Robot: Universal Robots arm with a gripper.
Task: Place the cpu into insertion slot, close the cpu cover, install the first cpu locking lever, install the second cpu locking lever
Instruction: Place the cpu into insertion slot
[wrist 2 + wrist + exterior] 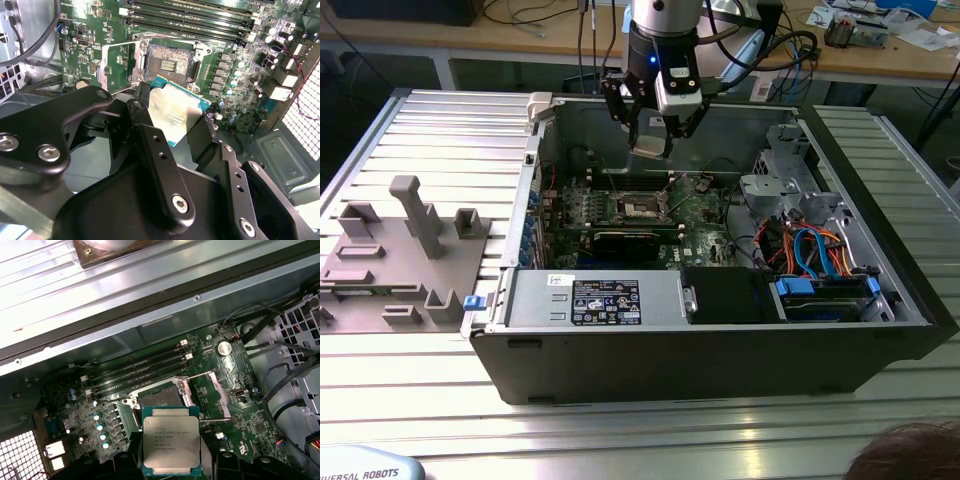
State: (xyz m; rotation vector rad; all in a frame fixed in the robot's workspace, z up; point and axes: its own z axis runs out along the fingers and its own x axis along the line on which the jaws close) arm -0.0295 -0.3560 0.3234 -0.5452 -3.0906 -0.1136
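The cpu (650,143) is a flat square chip with a silver-grey top, held above the open computer case. My gripper (651,146) is shut on it, with a black finger on each side of the chip. In both wrist views the cpu (173,111) (171,439) hangs just short of the insertion slot (168,62) (161,398), a dark square socket with a silver rim on the green board. The cpu cover (111,64) (219,382) is swung open beside the socket. A thin locking lever (216,418) stands raised next to it.
Long memory slots (190,20) run beside the socket. A power supply (595,298) lies along the case's front wall. A drive cage (782,178) and orange and blue cables (817,250) sit at the exterior view's right. A grey parts fixture (400,250) stands left of the case.
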